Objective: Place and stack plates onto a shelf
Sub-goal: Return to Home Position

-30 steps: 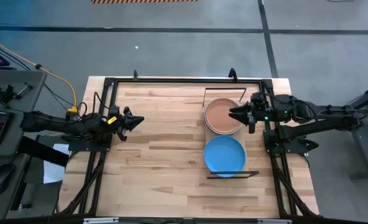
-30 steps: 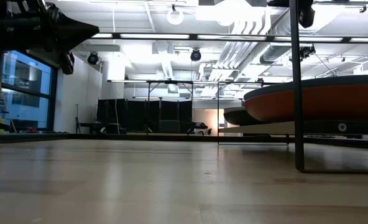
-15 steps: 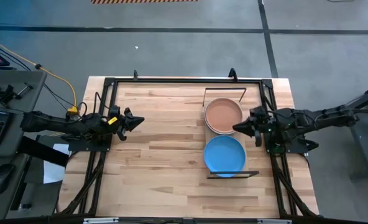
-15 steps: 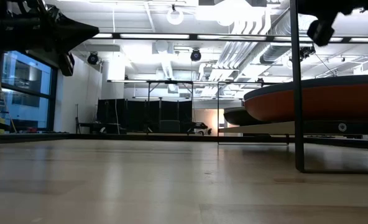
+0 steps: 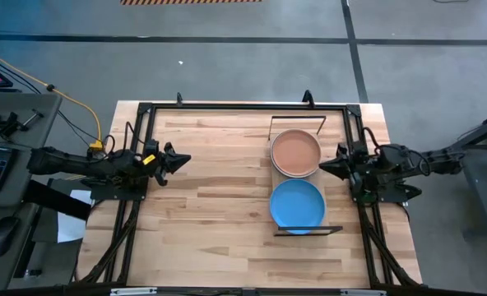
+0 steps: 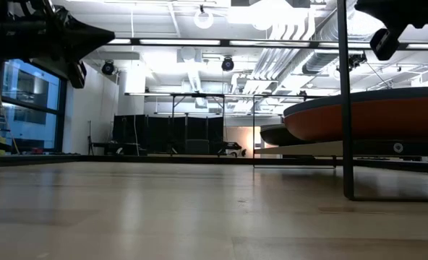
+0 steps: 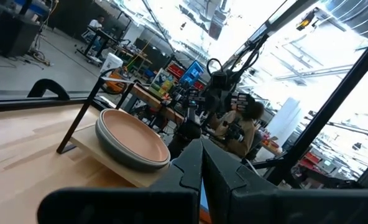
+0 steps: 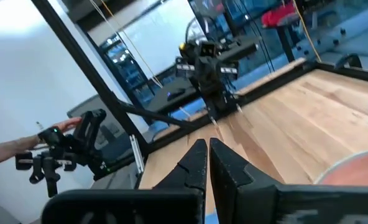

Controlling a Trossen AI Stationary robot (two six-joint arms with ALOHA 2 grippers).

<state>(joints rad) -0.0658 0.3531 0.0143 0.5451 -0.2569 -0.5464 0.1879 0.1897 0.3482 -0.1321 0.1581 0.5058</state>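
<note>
The salmon-pink round matte plate (image 5: pixel 295 152) lies uppermost at the far end of the long light-wood shelf with black metal frame ends (image 5: pixel 275 173). The bright blue round matte plate (image 5: pixel 297 204) lies at the shelf's near end. The right gripper (image 5: pixel 322 167) hovers just right of the shelf beside the pink plate, fingers pressed together, holding nothing. The left gripper (image 5: pixel 186 158) waits well left of the shelf, fingers likewise closed and empty.

Two arms facing inward
The left gripper (image 5: pixel 183 159) sits centre-left of the high view, the right gripper (image 5: pixel 322 166) centre-right; both pairs of fingers (image 7: pixel 187 173) are pressed together.
</note>
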